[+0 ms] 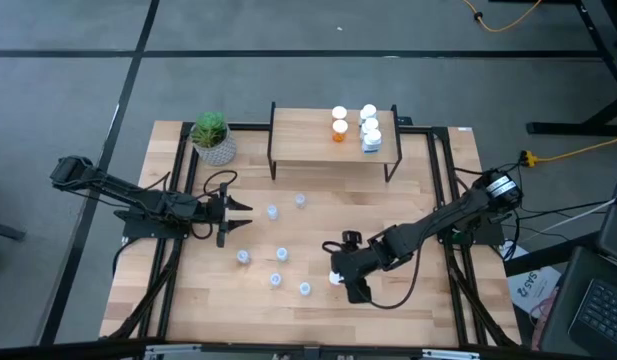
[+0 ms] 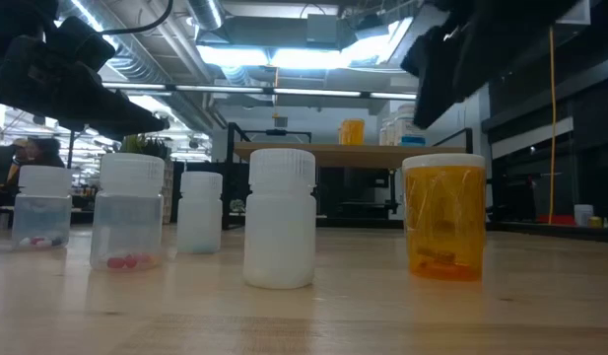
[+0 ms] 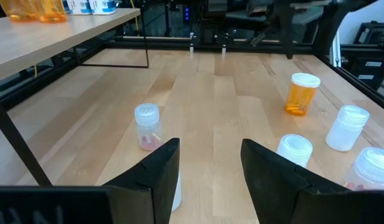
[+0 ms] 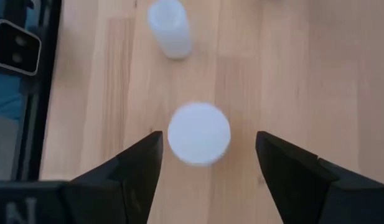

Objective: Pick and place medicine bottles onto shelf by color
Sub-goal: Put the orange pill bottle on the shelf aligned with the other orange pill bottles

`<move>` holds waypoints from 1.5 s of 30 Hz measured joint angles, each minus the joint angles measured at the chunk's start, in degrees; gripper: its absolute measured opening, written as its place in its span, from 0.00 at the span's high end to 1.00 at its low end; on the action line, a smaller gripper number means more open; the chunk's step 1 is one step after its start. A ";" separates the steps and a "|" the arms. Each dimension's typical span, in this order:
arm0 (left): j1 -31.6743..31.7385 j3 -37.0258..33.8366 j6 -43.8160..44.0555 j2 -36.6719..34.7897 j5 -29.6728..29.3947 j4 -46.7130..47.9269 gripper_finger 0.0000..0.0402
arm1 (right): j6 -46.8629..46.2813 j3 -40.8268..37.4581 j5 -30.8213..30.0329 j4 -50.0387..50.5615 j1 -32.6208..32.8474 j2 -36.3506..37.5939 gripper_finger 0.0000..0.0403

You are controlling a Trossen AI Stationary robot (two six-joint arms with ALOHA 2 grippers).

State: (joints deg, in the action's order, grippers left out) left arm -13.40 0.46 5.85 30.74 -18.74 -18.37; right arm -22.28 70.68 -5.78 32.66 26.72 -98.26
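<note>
Bottles are scattered mid-table; others are grouped by colour on the shelf at 12 o'clock. An orange bottle at 5 o'clock is straddled from above by the right gripper, fingers apart, apparently for grasping. The left gripper is held open at 9 o'clock.

Five bottles stand grouped on the shelf: two orange, three white; pale blue bottles stand upright, scattered across the table
</note>
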 joint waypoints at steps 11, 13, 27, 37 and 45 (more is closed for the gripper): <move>0.01 0.00 0.00 -0.02 -0.02 0.01 0.59 | 7.77 -6.17 0.22 -9.89 0.04 -0.24 0.36; 0.01 -0.01 0.00 -0.02 -0.02 0.00 0.59 | 7.73 -7.04 0.20 -9.73 0.04 -0.24 0.36; 0.00 0.01 0.02 0.00 -0.02 0.00 0.59 | 7.74 -9.23 -0.25 -13.74 0.04 -0.24 0.36; 0.01 0.00 0.02 0.00 -0.02 0.00 0.59 | 7.80 -9.06 -0.24 -15.97 0.02 -4.67 0.36; 0.01 0.01 0.02 -0.02 -0.02 0.00 0.59 | 8.81 -5.61 -2.18 -16.25 0.02 -5.46 0.36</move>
State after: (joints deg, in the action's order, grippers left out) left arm -13.39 0.47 5.87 30.72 -18.76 -18.37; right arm -13.47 65.06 -7.96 16.41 26.74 -103.72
